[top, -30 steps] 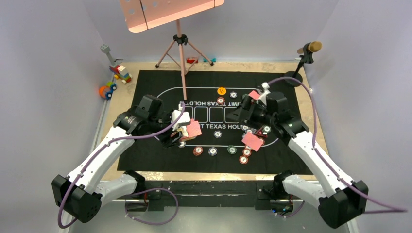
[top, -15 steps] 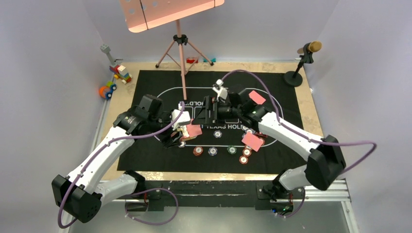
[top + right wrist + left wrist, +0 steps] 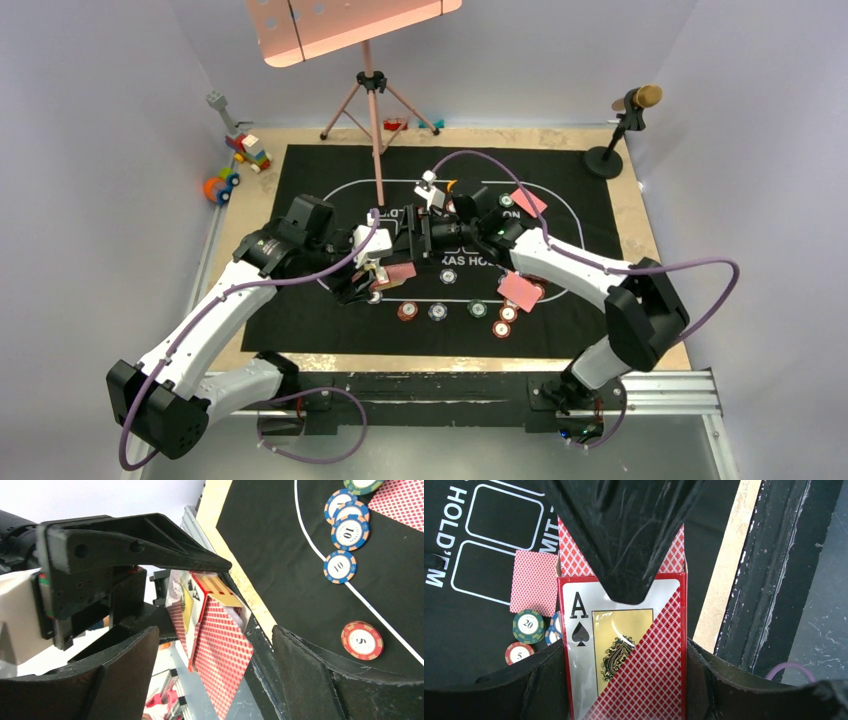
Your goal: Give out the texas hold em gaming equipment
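- We are looking at a black mat [image 3: 300, 175] with white printed lettering, which is covering most of a light brown table [image 3: 640, 240]. Plain pale walls are closing the table in.
- Beyond the mat's far edge a pink music stand [image 3: 372, 90] is standing on a tripod. Past the mat's far right corner a microphone [image 3: 636, 100] is sitting on a small stand. Off the mat's far left corner toy blocks [image 3: 238, 155] are lying.
- Just left of the mat's centre, the left gripper [image 3: 372, 272] is holding a card box [image 3: 624, 650] above the mat. Its jaws are pressing wide apart against the box's two side edges.
- The box is showing a red rim and a white front with an ace of spades, a gold emblem and a red diamond-check corner. More red check is showing above its top edge.
- The right gripper [image 3: 215, 632] is reaching in from the mat's right side, its jaws standing wide with the box between them. One of its fingers [image 3: 624, 530] is crossing the box's upper front, and we cannot tell whether it is touching.
- Chips [image 3: 438, 311] with red, green and blue rims are lying on the mat's near half, some in a row.
- Face-down red-backed cards [image 3: 518, 290] are lying on the mat's right half.
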`<state>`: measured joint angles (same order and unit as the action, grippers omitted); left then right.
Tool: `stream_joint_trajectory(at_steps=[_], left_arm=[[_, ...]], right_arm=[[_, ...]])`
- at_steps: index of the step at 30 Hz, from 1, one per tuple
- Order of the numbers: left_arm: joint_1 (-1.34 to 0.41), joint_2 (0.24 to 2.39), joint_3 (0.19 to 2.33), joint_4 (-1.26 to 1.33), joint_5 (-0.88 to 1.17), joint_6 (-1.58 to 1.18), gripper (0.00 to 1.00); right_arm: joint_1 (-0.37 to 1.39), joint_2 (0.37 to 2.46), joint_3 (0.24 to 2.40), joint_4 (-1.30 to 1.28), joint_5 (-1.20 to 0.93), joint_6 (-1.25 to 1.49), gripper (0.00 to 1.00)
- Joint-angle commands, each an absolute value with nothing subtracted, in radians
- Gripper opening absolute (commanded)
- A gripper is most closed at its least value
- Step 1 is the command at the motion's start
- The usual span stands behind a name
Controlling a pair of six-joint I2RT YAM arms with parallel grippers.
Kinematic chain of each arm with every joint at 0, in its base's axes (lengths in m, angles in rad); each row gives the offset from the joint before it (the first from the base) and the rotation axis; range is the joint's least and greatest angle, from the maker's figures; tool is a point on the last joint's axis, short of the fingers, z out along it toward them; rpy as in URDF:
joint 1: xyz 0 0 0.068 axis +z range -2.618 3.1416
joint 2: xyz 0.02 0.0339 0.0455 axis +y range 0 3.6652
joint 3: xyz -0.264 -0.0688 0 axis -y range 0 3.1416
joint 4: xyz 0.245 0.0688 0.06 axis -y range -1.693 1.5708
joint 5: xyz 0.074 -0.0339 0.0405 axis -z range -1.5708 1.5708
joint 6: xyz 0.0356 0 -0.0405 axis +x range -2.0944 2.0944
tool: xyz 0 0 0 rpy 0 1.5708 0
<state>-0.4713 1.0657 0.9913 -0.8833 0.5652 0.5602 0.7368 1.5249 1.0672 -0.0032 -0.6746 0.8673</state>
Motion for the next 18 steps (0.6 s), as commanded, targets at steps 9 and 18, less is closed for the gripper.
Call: stream_joint_trajectory(at_steps=[9, 18], left_arm=[[-0.469, 1.047, 1.031, -0.832, 0.597, 0.549, 0.1], [-0.469, 1.046, 1.028, -0.832, 0.597, 0.549, 0.1]], right_arm=[[0.739, 1.589, 1.127, -0.033, -0.739, 0.839, 0.75], [0.714, 1.548, 1.075, -0.005, -0.741, 0.865, 0.61]])
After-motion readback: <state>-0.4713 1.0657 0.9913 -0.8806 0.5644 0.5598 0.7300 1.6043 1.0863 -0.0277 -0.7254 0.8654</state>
